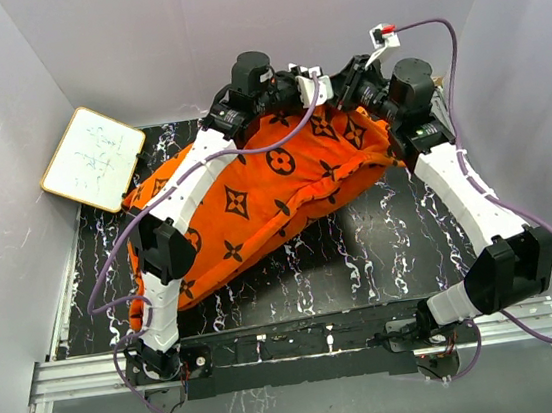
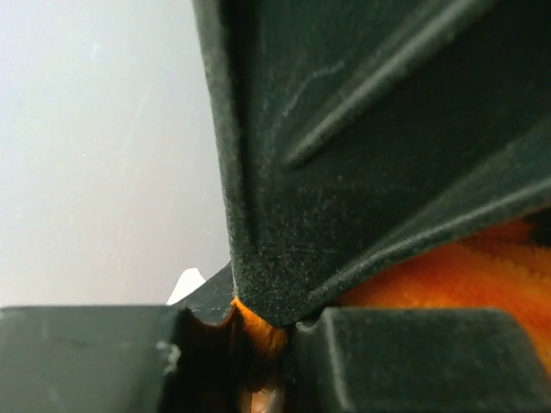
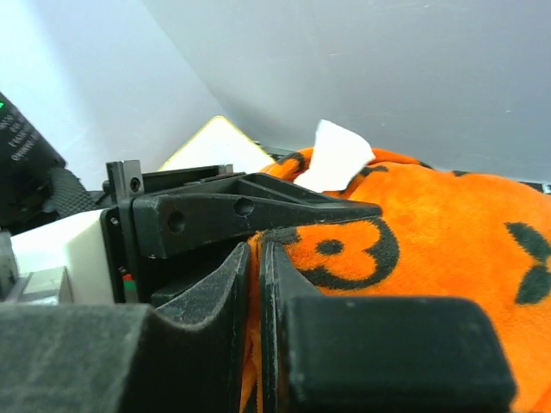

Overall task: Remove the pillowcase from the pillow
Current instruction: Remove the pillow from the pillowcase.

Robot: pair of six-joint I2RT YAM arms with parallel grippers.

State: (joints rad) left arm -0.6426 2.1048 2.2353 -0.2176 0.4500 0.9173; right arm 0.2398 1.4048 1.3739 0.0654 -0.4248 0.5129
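Sprawling diagonally across the black marbled table (image 1: 363,256), the pillowcase (image 1: 255,199) runs from the near left corner up toward the far right, by the back wall. It is bright orange plush scattered with black flower, circle and diamond motifs. It bulges along its length and creases where the fabric bunches at the far end. The left arm lies over its upper left side. Both grippers meet at that far end, close together. The left gripper (image 2: 263,331) has its jaws drawn narrow, with a tuft of orange pile pinched in the slit between them. The right gripper (image 3: 256,258) is clamped nearly flat on a fold of the same fabric, which runs down between its fingers just beside a black ring-and-dot motif. A small white corner (image 3: 336,155) pokes up past the orange edge beyond the grippers; whether it is the pillow cannot be told. A tan-framed whiteboard (image 1: 92,159) leans at the far left corner, apart from the pillowcase.
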